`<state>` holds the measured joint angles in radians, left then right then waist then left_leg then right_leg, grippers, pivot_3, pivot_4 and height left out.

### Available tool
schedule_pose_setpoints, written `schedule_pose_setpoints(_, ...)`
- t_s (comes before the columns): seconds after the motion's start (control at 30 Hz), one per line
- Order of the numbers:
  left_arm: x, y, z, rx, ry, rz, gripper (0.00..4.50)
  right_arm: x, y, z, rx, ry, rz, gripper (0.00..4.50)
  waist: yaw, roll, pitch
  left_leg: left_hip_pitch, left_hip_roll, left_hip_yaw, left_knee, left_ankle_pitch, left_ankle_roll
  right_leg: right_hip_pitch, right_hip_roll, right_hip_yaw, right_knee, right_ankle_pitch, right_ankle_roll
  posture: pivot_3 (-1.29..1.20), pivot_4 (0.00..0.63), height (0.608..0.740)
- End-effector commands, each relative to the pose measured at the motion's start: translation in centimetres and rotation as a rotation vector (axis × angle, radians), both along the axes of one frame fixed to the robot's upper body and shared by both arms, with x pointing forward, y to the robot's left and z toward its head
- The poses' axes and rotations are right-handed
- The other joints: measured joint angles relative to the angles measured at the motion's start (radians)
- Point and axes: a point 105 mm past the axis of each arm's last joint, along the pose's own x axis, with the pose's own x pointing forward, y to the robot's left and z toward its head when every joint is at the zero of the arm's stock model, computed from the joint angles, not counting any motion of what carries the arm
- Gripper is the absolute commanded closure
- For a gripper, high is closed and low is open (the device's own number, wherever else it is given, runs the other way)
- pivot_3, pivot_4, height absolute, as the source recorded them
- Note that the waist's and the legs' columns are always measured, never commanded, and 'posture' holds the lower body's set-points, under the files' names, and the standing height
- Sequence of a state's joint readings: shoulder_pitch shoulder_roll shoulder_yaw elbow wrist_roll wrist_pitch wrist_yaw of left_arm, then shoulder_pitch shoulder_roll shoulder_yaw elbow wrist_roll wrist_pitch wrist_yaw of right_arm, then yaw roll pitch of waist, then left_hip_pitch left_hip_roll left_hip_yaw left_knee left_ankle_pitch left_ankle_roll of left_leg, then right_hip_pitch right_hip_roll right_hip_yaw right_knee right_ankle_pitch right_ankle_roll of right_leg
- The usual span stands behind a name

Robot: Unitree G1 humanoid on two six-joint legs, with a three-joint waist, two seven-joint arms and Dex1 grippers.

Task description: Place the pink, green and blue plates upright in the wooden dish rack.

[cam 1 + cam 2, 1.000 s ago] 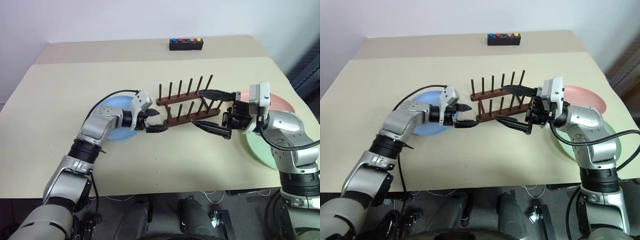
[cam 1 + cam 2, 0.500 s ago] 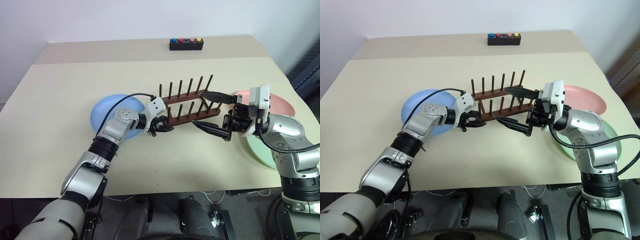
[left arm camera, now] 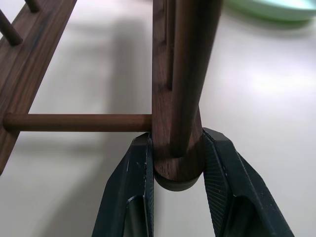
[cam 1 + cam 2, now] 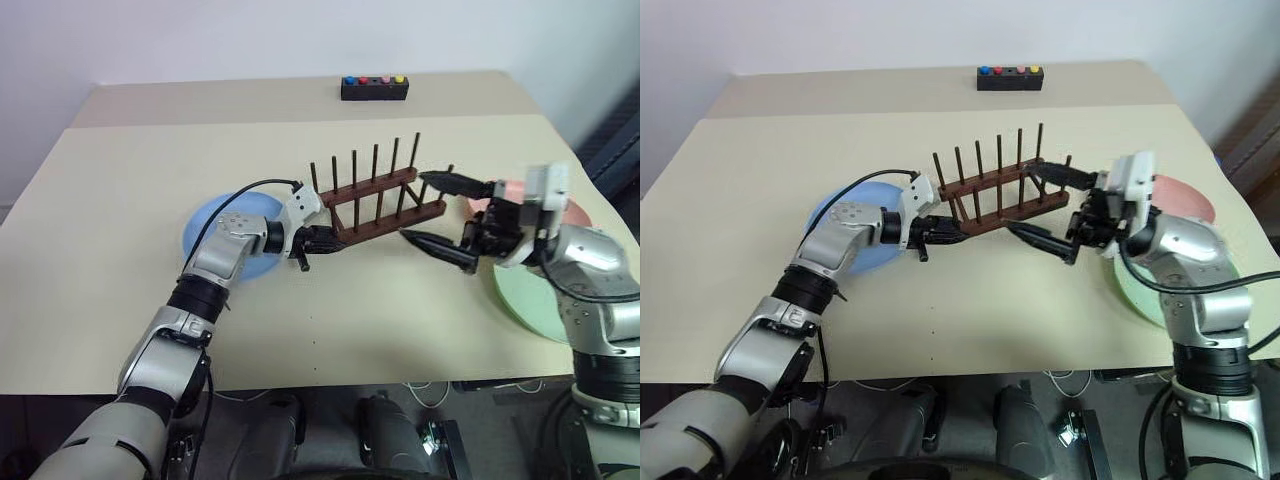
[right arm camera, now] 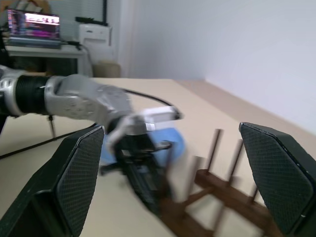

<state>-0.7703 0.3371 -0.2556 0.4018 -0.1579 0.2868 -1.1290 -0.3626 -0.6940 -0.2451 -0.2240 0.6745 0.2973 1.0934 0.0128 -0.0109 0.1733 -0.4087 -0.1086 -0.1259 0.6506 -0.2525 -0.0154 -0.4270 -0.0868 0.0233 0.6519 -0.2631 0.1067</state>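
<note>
Jaws: left gripper [image 3: 174, 163] clamped on near rail end of wooden dish rack [image 4: 375, 200] mid-tabletop | right gripper [image 4: 442, 210] spread wide, empty, beside rack's other end | rack: stiff, light, likely pivots | plates: blue [image 4: 215, 225], pink [image 4: 570, 212], green [image 4: 530, 300] lie flat, slick; take by rim

No legible text, label, brand, number or sign appears on any surface. The small black box [image 4: 374, 88] at the far edge of the table carries four coloured buttons, blue, red, pink and yellow, none of them marked. The screen [image 5: 33, 24] in the background of the right wrist view shows coloured content too blurred to read.
</note>
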Motion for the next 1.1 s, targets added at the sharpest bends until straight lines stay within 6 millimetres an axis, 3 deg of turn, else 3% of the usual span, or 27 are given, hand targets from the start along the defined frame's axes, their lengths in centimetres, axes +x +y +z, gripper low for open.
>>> schedule_pose_setpoints(0.03, -1.2, 0.0, 1.0, 0.035, -0.095, -0.099, 3.76, -0.9, -1.6, 1.0, -0.011, -0.021, -0.015, 0.0, 0.0, 0.0, 0.0, 0.0, 0.0, 0.0, 0.0, 0.0, 0.0, 0.0, 0.0, 0.0, 0.0, 0.0, 0.0, 0.0, 0.15, 0.74)
schedule_pose_setpoints(0.17, -1.2, 0.6, -0.7, 0.122, -0.096, -0.099, 3.76, -1.9, -1.9, 0.5, -0.027, 0.01, -0.01, 0.0, -0.001, 0.0, 0.0, 0.0, 0.0, 0.0, 0.0, 0.0, 0.0, 0.0, 0.0, 0.0, 0.0, 0.0, 0.0, 0.0, 0.15, 0.74)
schedule_pose_setpoints(0.47, -1.2, -0.7, -1.8, 0.122, -0.031, -0.102, 3.76, -2.1, -1.7, 0.6, -0.017, 0.01, -0.023, 0.0, 0.0, 0.0, 0.0, 0.0, 0.0, 0.0, 0.0, 0.0, 0.0, 0.0, 0.0, 0.0, 0.0, 0.0, 0.0, 0.0, 0.15, 0.74)
schedule_pose_setpoints(0.7, -0.2, -0.7, -1.0, 0.086, -0.041, -0.029, 0.33, -2.0, -1.4, 0.5, -0.013, 0.007, -0.024, 0.0, -0.001, 0.0, 0.0, 0.0, 0.0, 0.0, 0.001, 0.0, 0.001, 0.0, 0.0, 0.0, 0.0, 0.0, 0.0, 0.0, 0.15, 0.74)
schedule_pose_setpoints(0.73, -0.1, -0.5, -0.7, 0.083, -0.05, -0.021, 0.06, -1.9, -1.4, 0.5, -0.013, 0.008, -0.023, 0.0, -0.001, 0.0, 0.0, 0.0, 0.0, 0.0, 0.001, 0.0, 0.001, 0.0, 0.0, 0.0, 0.0, 0.0, 0.0, 0.0, 0.15, 0.74)
schedule_pose_setpoints(0.83, -0.1, 0.4, 0.9, 0.079, -0.086, -0.014, 0.06, -1.9, -1.4, 0.4, -0.01, 0.03, -0.011, 0.0, -0.001, 0.0, 0.0, 0.0, 0.0, 0.0, 0.001, 0.0, 0.001, 0.0, 0.0, 0.0, 0.0, 0.0, 0.0, 0.0, 0.15, 0.74)
schedule_pose_setpoints(0.93, -1.4, 1.2, 3.8, 0.008, -0.027, -0.035, 0.06, -1.9, -1.4, -0.5, -0.009, 0.104, 0.011, 0.0, -0.003, 0.0, 0.0, 0.0, 0.001, 0.0, 0.001, 0.0, 0.0, 0.0, 0.0, 0.0, 0.001, 0.0, 0.0, 0.0, 0.15, 0.74)
schedule_pose_setpoints(1.03, -2.0, 2.4, 6.3, -0.021, -0.025, -0.01, 0.84, -1.8, -1.2, -1.1, 0.005, 0.167, 0.037, 0.0, -0.003, 0.0, 0.0, 0.0, 0.001, 0.0, 0.001, 0.0, 0.001, 0.0, 0.001, 0.0, 0.001, 0.0, 0.0, 0.0, 0.15, 0.74)
schedule_pose_setpoints(1.1, -2.3, 3.3, 7.3, -0.045, -0.022, 0.012, 1.94, -2.1, -1.0, -1.1, 0.015, 0.18, 0.078, 0.92, -0.002, 0.0, 0.0, 0.0, 0.001, 0.0, 0.001, 0.0, 0.0, 0.0, 0.001, 0.0, 0.001, 0.0, 0.0, 0.0, 0.15, 0.74)
